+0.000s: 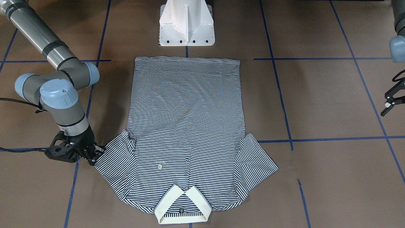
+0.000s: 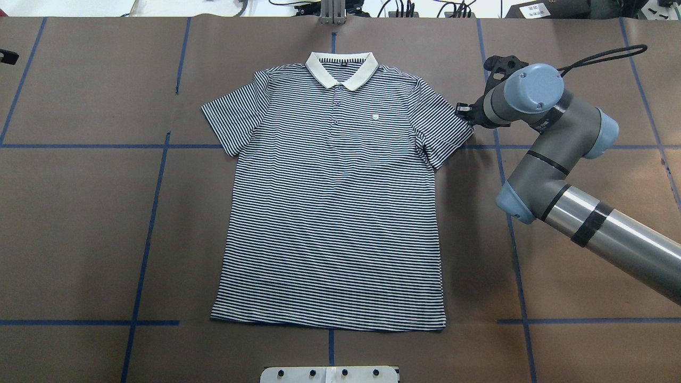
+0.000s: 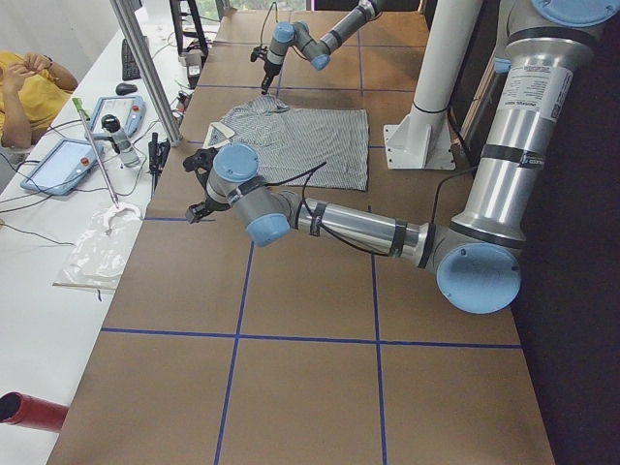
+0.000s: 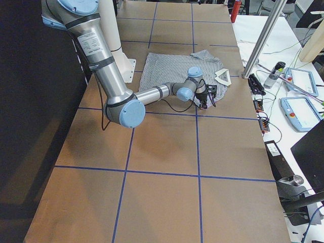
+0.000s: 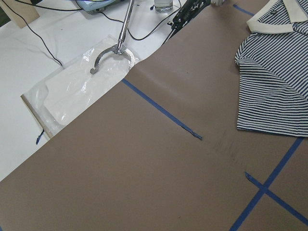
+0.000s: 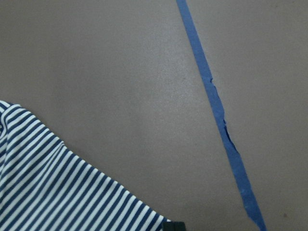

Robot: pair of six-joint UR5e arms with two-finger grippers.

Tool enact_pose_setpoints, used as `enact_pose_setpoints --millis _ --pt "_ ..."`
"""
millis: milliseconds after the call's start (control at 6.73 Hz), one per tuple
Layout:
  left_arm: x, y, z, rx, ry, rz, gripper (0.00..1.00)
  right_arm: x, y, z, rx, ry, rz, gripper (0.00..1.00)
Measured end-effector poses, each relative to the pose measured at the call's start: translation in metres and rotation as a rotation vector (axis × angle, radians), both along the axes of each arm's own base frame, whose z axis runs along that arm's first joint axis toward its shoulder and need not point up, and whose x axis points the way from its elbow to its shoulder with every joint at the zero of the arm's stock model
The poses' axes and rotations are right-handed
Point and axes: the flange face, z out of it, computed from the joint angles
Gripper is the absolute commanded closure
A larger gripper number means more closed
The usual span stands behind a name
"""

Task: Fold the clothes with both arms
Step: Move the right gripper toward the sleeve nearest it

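The navy-and-white striped polo shirt lies flat and face up on the brown table, with its cream collar on the far side from the robot. It also shows in the overhead view. My right gripper is low at the hem of the shirt's sleeve on my right. Its jaws look closed on that hem. One black fingertip shows beside the striped cloth. My left gripper is open and empty. It hangs off to my left, well away from the other sleeve.
The white pedestal base stands just behind the shirt's bottom hem. Blue tape lines cross the brown table cover. Beyond the far edge is a white bench with a plastic bag, tablets and a seated person.
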Motion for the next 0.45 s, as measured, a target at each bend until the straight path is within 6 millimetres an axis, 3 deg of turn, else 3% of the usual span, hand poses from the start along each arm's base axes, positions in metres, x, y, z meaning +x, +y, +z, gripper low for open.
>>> enact_pose_setpoints --millis 149,297,446 --pt "0.0 0.0 0.0 0.0 0.0 0.001 0.0 -0.002 -0.002 -0.011 -0.001 -0.001 0.001 1.0" --pt "0.001 0.0 0.0 0.0 0.0 0.001 0.0 -0.008 -0.008 -0.038 -0.018 0.011 0.01 1.0" --pt "0.001 0.0 0.0 0.0 0.0 0.001 0.0 -0.02 -0.015 -0.077 -0.05 0.026 0.039 1.0"
